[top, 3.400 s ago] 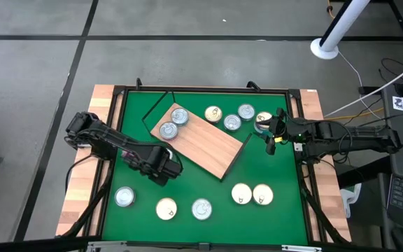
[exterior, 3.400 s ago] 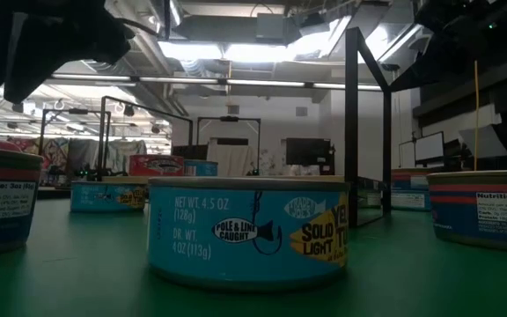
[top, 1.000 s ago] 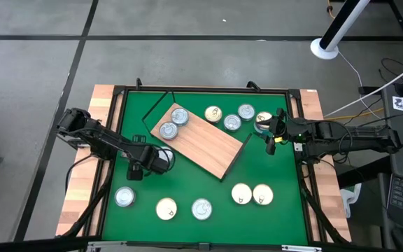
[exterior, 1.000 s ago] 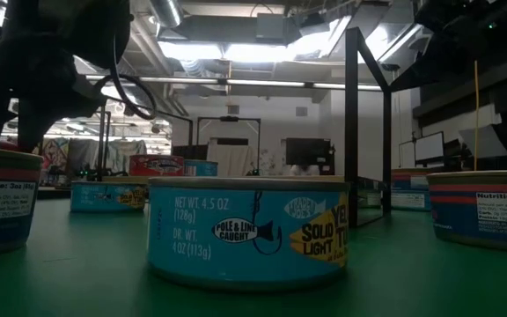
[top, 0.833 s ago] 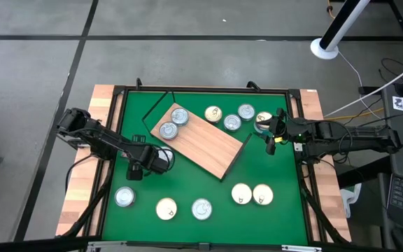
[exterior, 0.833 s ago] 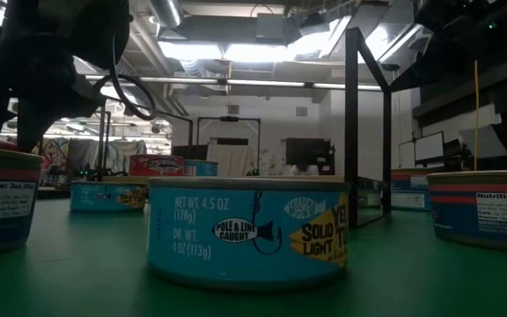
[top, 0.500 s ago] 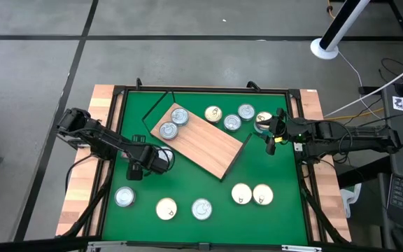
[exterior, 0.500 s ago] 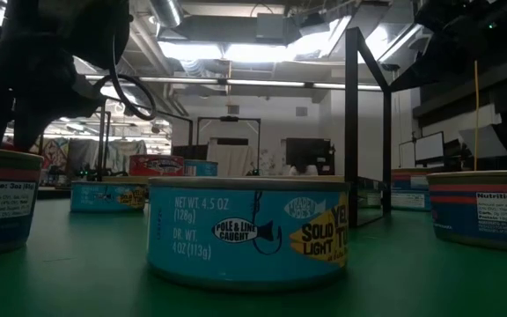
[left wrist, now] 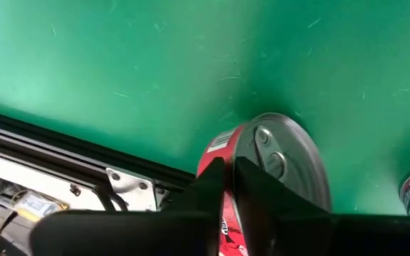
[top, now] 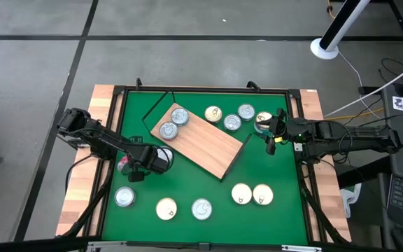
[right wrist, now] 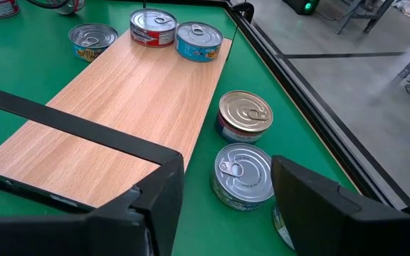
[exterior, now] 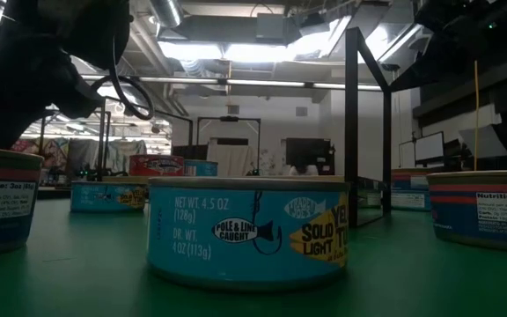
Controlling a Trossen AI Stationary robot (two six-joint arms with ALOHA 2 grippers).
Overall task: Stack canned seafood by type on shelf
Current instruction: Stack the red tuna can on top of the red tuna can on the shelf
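My left gripper [top: 126, 168] is over the green mat at the left, between the shelf and the left rail. It is shut on a red-labelled tin [left wrist: 280, 171] with a silver pull-tab lid, whose red side [top: 122, 164] shows beside the fingers from above. The shelf [top: 208, 143], a light wood board, lies slantwise on the mat with two tins [top: 179, 115] [top: 168, 130] standing on its far left end. My right gripper [top: 271, 136] hangs open off the shelf's right end, above a silver tin [right wrist: 242, 174] and touching nothing. My left gripper pinches the tin at its rim [left wrist: 228, 153], where the lid meets the red side wall. One finger is on the label side and the other on the lid side. The fingers come from above, pointing down. The tin stands tilted; whether its lower edge rests on the mat is hidden.
Several loose tins stand on the mat beyond the shelf [top: 232, 122] and along the near edge [top: 166, 208], with one [top: 123, 197] just near of my left gripper. A blue tin [exterior: 249, 231] fills the low view. Dark frame rails border the mat [top: 285, 168].
My left gripper has shut on the red-labelled tin after moving a short way across the mat. The tin has tipped, and its red side now shows beside the fingers in the high view, where it did not before.
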